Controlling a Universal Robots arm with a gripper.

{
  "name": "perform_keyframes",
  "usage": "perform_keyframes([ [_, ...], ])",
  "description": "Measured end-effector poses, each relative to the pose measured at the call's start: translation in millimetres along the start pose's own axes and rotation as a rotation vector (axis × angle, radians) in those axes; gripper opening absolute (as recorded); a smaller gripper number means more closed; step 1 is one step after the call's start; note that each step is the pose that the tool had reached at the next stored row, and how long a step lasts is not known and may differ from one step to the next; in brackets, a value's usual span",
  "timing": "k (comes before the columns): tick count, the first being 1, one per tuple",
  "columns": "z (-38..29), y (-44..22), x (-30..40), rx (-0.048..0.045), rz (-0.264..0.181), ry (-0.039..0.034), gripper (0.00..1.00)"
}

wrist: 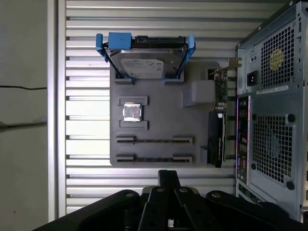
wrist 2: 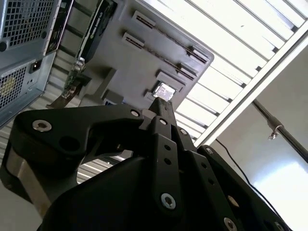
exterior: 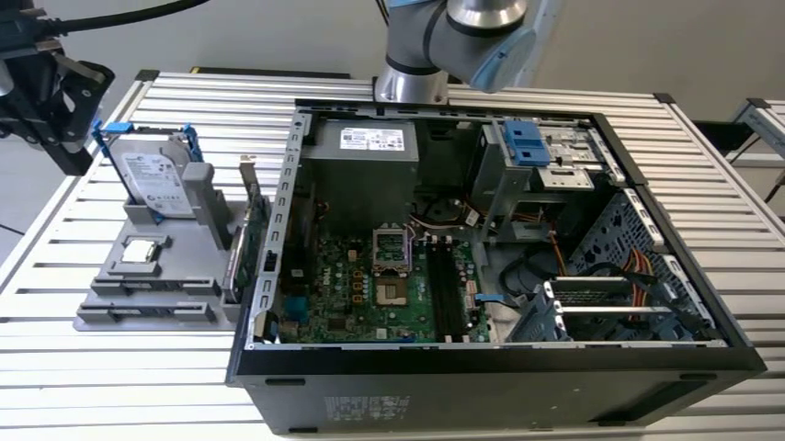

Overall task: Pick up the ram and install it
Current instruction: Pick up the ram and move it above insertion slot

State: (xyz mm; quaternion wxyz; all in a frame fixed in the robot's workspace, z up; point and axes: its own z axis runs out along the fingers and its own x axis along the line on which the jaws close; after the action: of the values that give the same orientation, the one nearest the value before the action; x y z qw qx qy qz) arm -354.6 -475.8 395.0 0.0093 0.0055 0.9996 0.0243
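My black gripper hangs high at the exterior view's far left, above the table edge and beside the grey parts holder. In both wrist views its fingers meet in one narrow tip, shut with nothing visible between them. The ram is in view. The holder's two long slots each hold a stick standing on edge, seen as a thin dark line. The open computer case lies on the table, its motherboard's long memory slots facing up.
The holder carries a silver hard drive with blue rails, a small square chip and a green expansion card on edge beside the case. The case's rear panel stands close to the holder. The slatted metal table extends around both.
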Motion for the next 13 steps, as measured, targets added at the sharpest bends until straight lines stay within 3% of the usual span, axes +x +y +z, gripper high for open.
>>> perform_keyframes([
  [13,-0.1,-2.7,-0.1,-0.0001,0.0,-0.0001,0.0],
])
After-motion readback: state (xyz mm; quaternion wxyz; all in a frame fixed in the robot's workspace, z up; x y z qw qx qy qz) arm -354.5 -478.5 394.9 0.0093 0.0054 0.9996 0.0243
